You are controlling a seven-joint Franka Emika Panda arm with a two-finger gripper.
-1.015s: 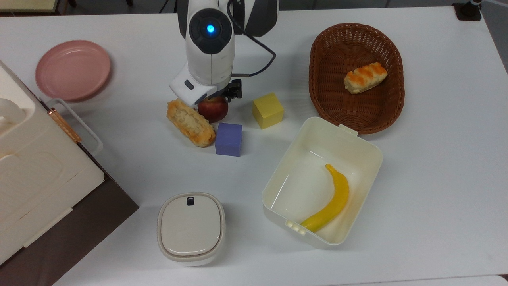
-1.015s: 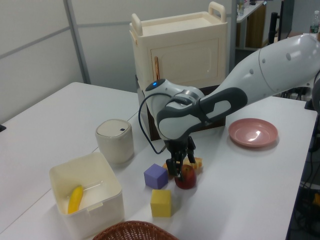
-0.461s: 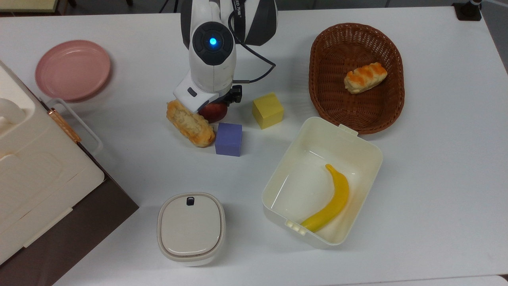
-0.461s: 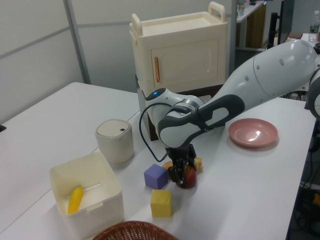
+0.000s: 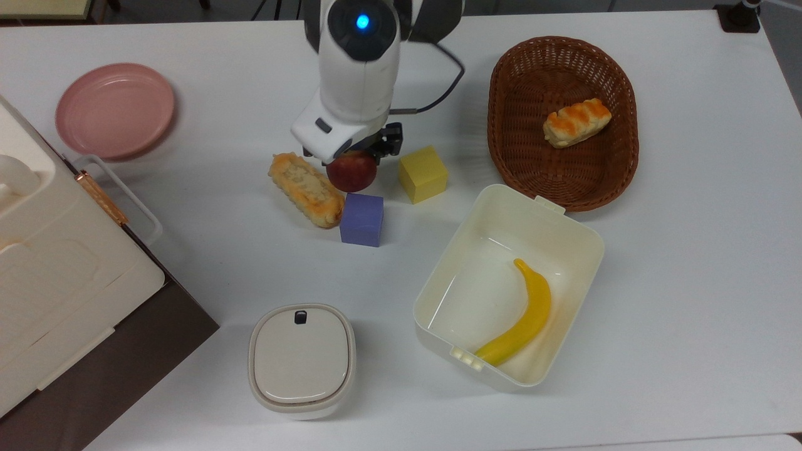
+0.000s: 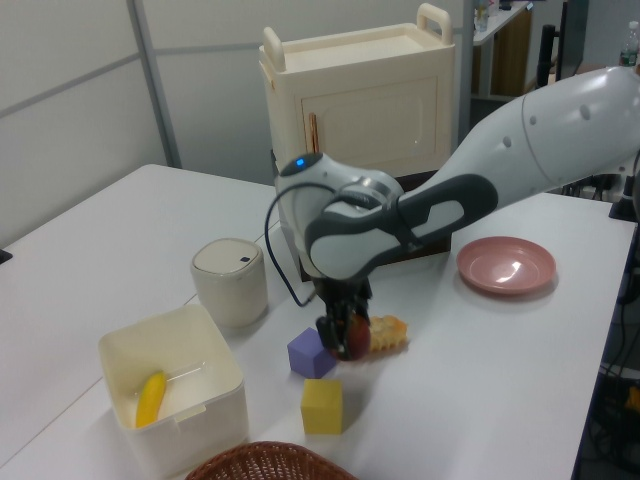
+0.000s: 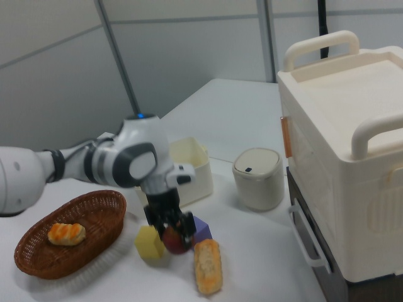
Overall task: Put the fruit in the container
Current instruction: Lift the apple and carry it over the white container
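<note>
The two-finger gripper (image 5: 354, 164) is clamped on the round dark-red apple (image 5: 351, 173), one black finger (image 6: 329, 335) on either side of it in the left view. Half a second ago the apple sat lower, against the long golden bread roll (image 5: 306, 189); now it has come up and shifted toward the top view's right, leaving a gap beside the roll. In the left view it hangs just clear of the white table (image 5: 689, 263), so the lift looks begun and the grasp seems to have held. Taking the apple as the landmark: the purple cube (image 5: 361, 219) lies just below it in the top view, the yellow cube (image 5: 423, 173) just to its right. The large cream-white rectangular plastic tub (image 5: 567, 222) stands well apart, down and right, with a long yellow banana (image 5: 524, 316) already inside. The carry across to the tub is what remains.
</note>
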